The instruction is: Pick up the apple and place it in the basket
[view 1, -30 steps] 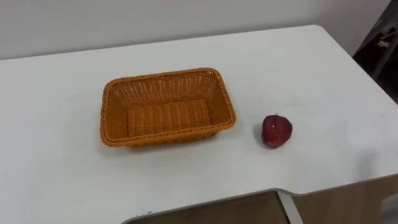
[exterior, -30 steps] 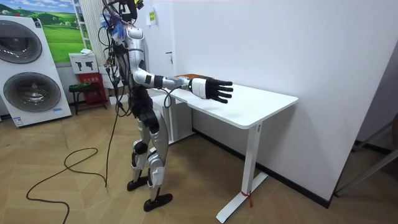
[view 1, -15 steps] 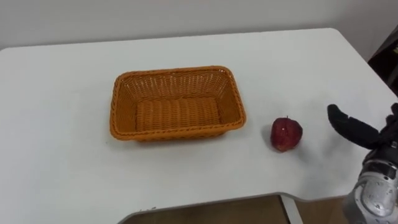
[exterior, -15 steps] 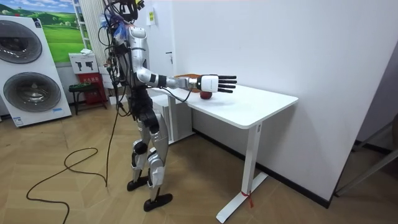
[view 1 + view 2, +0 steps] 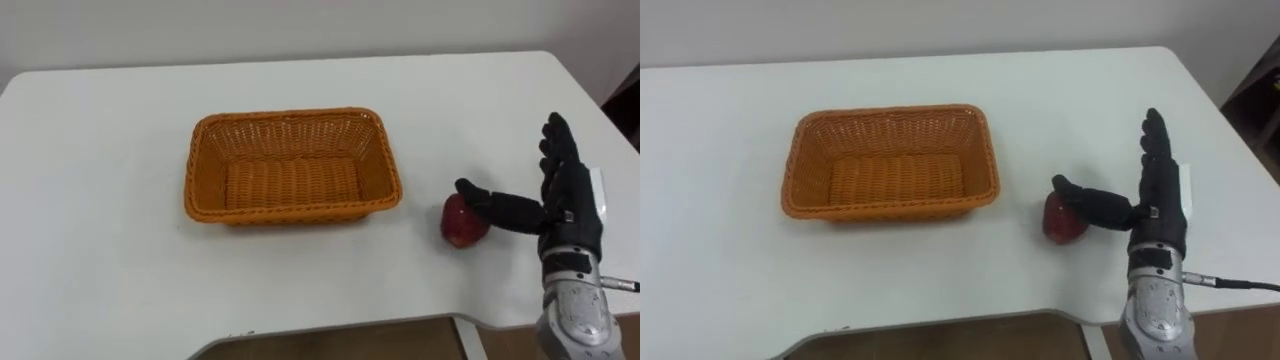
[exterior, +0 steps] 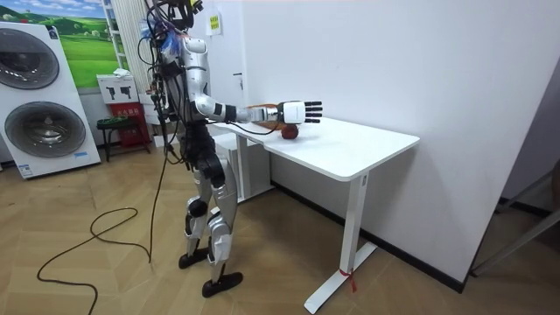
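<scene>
A dark red apple (image 5: 458, 226) (image 5: 1059, 226) lies on the white table (image 5: 100, 250), to the right of an empty orange wicker basket (image 5: 292, 214) (image 5: 885, 210). My right hand (image 5: 568, 200) (image 5: 1160, 205) is open just right of the apple, fingers straight and pointing away from me. Its thumb reaches left over the apple's top; I cannot tell whether it touches. In the room view I stand at the table's near side with my right hand (image 6: 293, 111) stretched out above the apple (image 6: 289, 133).
The table's front edge (image 5: 330, 328) runs close below the apple and curves inward. Its right edge (image 5: 600, 95) lies just beyond my right hand. A washing machine (image 6: 44, 96) stands behind me in the room view.
My right hand has come in from the right and closed in on the apple, its thumb now over the fruit. The eye view has shifted slightly; basket and apple stay put.
</scene>
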You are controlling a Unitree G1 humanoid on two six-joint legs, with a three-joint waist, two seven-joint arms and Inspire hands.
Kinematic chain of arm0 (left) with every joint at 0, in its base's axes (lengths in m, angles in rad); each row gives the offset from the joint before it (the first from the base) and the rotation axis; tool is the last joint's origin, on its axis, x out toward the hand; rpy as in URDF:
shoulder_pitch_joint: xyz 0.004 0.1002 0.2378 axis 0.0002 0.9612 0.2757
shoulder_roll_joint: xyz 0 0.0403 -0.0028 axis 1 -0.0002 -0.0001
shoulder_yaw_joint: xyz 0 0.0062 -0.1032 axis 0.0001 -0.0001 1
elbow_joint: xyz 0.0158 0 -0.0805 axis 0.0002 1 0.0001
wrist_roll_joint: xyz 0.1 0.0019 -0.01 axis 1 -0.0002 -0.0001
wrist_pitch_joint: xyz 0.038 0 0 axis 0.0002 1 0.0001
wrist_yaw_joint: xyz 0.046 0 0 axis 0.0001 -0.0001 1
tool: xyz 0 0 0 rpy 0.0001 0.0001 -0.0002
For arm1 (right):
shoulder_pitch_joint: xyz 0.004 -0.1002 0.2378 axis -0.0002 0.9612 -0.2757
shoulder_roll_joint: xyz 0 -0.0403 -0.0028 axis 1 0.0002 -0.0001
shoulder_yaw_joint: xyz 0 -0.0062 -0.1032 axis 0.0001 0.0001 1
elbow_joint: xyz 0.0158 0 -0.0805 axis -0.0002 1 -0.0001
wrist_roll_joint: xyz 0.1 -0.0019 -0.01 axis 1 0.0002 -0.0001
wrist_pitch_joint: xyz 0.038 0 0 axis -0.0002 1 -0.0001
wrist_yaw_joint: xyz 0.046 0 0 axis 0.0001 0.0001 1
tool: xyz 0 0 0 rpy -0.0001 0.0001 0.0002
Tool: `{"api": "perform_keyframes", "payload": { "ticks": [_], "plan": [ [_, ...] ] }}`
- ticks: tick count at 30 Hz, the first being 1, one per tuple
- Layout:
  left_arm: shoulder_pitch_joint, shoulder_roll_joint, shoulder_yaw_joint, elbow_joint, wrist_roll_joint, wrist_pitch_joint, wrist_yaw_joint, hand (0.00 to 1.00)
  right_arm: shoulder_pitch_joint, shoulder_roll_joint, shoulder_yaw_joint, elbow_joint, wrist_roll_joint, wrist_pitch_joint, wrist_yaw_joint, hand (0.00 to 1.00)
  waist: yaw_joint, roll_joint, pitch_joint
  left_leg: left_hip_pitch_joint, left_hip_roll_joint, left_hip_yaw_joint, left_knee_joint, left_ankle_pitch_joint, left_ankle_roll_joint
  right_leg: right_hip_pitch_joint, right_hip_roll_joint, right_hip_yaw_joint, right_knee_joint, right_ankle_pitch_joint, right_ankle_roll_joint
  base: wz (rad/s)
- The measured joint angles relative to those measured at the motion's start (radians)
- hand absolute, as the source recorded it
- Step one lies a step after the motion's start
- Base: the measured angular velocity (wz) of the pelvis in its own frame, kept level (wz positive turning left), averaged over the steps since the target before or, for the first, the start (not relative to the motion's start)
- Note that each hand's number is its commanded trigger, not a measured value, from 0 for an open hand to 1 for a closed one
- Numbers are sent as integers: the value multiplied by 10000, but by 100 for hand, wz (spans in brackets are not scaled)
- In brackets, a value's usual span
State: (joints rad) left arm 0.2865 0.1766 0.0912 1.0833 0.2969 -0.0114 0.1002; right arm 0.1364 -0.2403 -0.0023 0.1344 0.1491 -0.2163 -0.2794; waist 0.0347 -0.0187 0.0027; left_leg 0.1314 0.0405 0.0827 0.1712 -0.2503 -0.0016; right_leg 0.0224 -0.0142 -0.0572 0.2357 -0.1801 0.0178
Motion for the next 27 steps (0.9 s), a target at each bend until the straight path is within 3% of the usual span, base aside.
{"api": "perform_keyframes", "payload": {
  "ticks": [18, 23, 27],
  "plan": [
    [-21, 22, -367, 63, -1, -48, -91, 0, 0, -7, 216, -358, -87, -8, 952, 0, -5, -49, 7, -9, -3, -13, 93, 0, -2, 63, -4, -24, -31, 2, -4, 0],
    [-34, 22, -387, 163, -26, -31, -198, 0, 3, -5, 312, 508, -922, 6, 965, 0, -6, -125, -21, 5, -1, -21, 90, 0, -1, 141, -1, -45, -126, 21, 0, 1],
    [-41, 21, -560, 177, 9, -24, -212, 0, 23, -2, 676, 1263, -1262, 225, 1051, 0, 6, -151, -19, 17, 0, -17, 85, 0, -1, 152, -3, -32, -131, 24, 0, 0]
  ]
}}
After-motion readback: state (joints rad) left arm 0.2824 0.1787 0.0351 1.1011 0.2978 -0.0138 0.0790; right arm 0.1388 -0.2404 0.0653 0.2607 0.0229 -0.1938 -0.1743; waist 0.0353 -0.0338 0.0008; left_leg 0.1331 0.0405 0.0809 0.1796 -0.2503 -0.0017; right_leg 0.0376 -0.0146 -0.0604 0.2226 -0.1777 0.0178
